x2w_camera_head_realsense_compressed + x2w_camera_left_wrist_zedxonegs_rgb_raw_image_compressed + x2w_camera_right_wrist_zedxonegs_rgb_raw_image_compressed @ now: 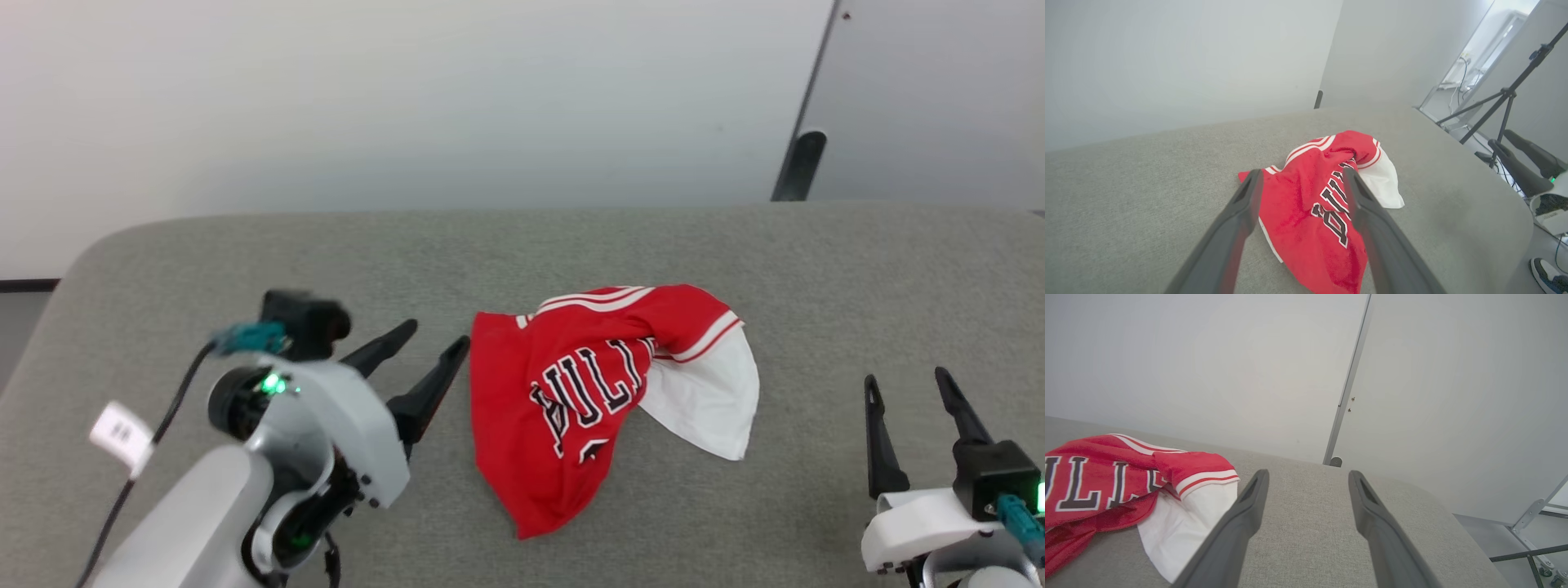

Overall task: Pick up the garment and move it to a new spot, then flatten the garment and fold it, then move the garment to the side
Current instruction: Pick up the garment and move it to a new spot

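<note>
The garment (571,392), a red jersey with black white-outlined lettering and a white sleeve, lies crumpled in a heap on the grey table (522,245), a little right of centre. My left gripper (437,339) is open just left of the heap, fingertips close to its red edge, nothing between them. In the left wrist view the garment (1314,196) lies beyond and between the spread fingers (1241,212). My right gripper (904,377) is open at the lower right, well clear of the white sleeve (710,400). The right wrist view has the garment (1118,477) at its left.
The table's padded surface runs to a rounded far edge against a pale wall. A dark post (800,163) stands behind the table at the right. In the left wrist view a tripod (1506,98) and a shoe (1549,275) are off the table's right side.
</note>
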